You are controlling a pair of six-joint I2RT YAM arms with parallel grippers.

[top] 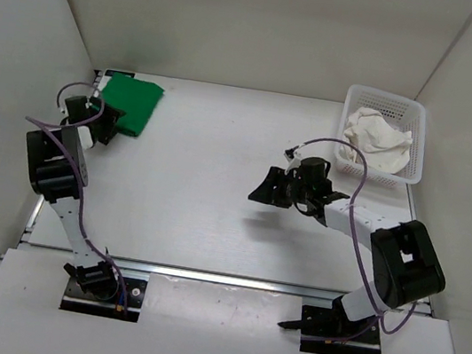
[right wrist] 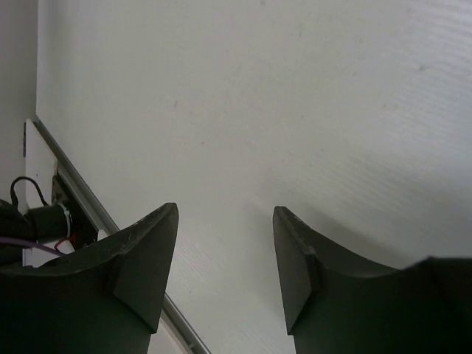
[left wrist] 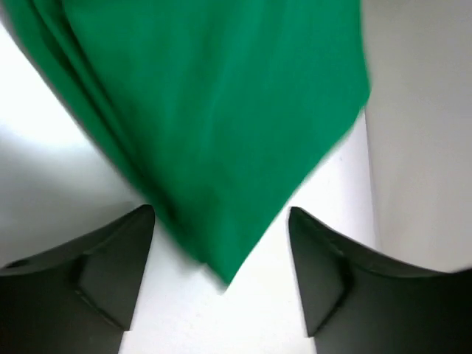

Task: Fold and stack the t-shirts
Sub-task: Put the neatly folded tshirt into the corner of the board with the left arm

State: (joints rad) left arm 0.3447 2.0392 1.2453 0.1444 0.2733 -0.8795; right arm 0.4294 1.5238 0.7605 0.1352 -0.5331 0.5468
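The green t-shirt (top: 131, 104) lies folded into a small square at the table's back left corner. It also fills the upper part of the left wrist view (left wrist: 221, 110), one corner pointing down between the fingers. My left gripper (top: 105, 125) (left wrist: 221, 217) is open and empty, just at the shirt's near edge. The off-white t-shirt (top: 375, 139) lies crumpled in the white mesh basket (top: 420, 134) at the back right. My right gripper (top: 268, 188) (right wrist: 225, 214) is open and empty above bare table near the middle. The red t-shirt is out of view.
White walls close in the table on the left, back and right. A metal rail (top: 220, 276) runs along the table's near edge, and shows in the right wrist view (right wrist: 81, 199). The right arm's purple cable (top: 353, 205) loops above its wrist.
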